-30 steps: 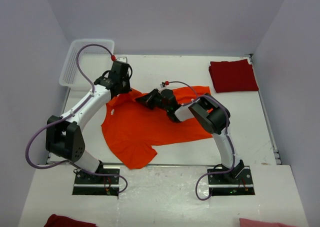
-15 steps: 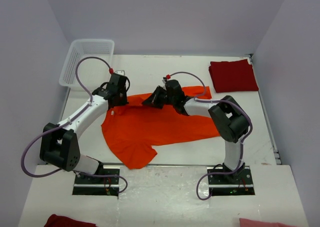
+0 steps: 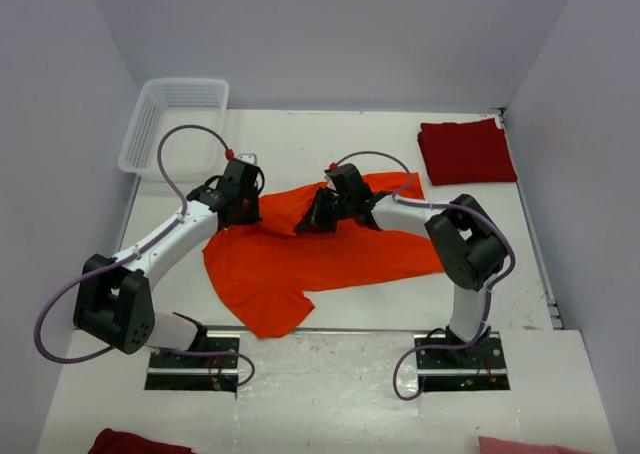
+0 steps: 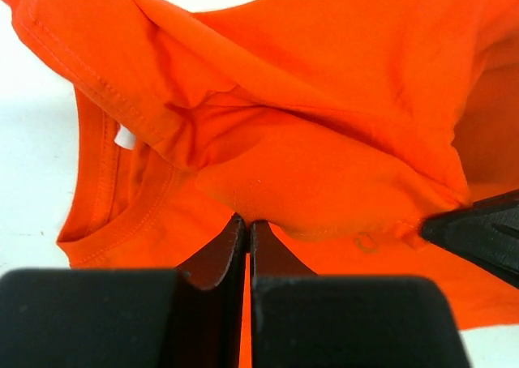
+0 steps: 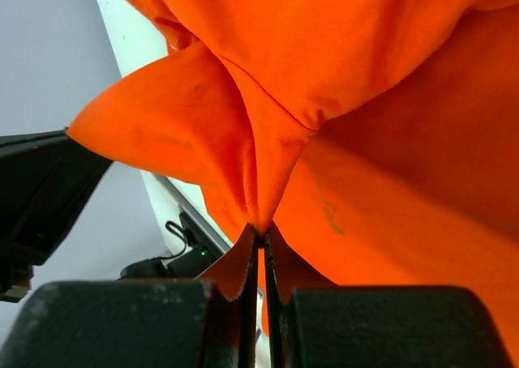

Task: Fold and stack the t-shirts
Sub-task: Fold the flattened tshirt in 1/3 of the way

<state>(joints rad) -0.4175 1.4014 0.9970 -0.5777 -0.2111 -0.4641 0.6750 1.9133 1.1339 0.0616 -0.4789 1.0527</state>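
1. Top external view: The orange t-shirt point(image 3: 300, 269) lies in the middle of the white table point(image 3: 300, 139). Most of it is flat, but its far edge is pulled up into a bumpy ridge. One sleeve sticks out toward the near edge. The left gripper point(image 3: 243, 210) pinches the far left part of the shirt. The right gripper point(image 3: 318, 219) pinches the far edge, closer to the middle. The dark red t-shirt point(image 3: 465, 152) is folded into a neat square in the far right corner, well apart from the orange one. A white basket point(image 3: 185, 82) sits at the far left corner.
2. Left wrist view: The left gripper point(image 4: 246, 226) has its two black fingers pressed together on a fold of the orange t-shirt point(image 4: 324, 133). The cloth is bright orange, soft and full of folds. The round neck hole point(image 4: 105, 214) shows on the left, with a small white tag point(image 4: 123, 139) just above it.
3. Right wrist view: The right gripper point(image 5: 259, 238) is squeezed tight on a pointed bunch of the orange t-shirt point(image 5: 373, 125). The cloth spreads up and out from the fingers like a little tent and fills most of the view.
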